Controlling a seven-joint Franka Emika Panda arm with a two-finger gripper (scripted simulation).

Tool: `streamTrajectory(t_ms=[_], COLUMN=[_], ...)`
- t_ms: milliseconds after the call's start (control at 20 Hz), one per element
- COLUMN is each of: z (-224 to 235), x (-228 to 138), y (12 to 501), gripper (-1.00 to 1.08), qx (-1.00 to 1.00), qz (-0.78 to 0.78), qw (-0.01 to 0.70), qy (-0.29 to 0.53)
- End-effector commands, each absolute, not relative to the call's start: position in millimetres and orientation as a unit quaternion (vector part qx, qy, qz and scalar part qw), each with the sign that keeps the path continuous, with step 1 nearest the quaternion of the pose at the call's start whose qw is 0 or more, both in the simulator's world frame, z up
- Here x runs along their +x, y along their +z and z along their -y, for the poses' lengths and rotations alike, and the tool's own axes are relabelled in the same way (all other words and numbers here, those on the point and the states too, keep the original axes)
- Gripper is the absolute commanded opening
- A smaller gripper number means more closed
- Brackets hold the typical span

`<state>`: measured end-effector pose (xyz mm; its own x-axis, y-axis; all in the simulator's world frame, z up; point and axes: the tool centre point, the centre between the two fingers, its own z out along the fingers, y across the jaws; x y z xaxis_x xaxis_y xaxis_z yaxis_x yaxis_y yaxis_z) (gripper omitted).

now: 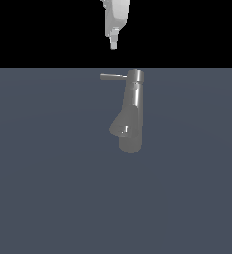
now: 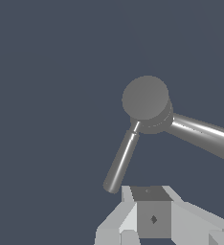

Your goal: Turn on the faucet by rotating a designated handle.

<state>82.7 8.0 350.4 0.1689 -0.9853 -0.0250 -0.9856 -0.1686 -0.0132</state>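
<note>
Looks like the approach step: the gripper (image 1: 113, 44) hangs above the handle (image 1: 113, 77) of the faucet (image 1: 131, 116), not touching, can't tell if it's open, and next should drop beside it.

Faucet (image 1: 132, 114): grey metal look, smooth, glossy, bright streaks down the column and on the spout. Handle (image 1: 113, 77): same polished metal, thin highlight along the rod. Cap top (image 2: 145, 97): duller, matt grey. Gripper (image 1: 113, 43): pale, matt, plastic-looking, faceted. Floor (image 1: 38, 188): flat matt slate-blue, untextured.
</note>
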Motion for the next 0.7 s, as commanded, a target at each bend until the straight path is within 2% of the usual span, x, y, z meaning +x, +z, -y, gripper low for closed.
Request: streamTrajectory(t_ms=[0, 650], z=[-7, -5], x=[95, 133], y=[338, 291], gripper=[-1.00, -1.00], qx=[-0.743, -0.665], qz=[-0.669, -0.746], qw=[0.017, 0.030], qy=[0.007, 0.018])
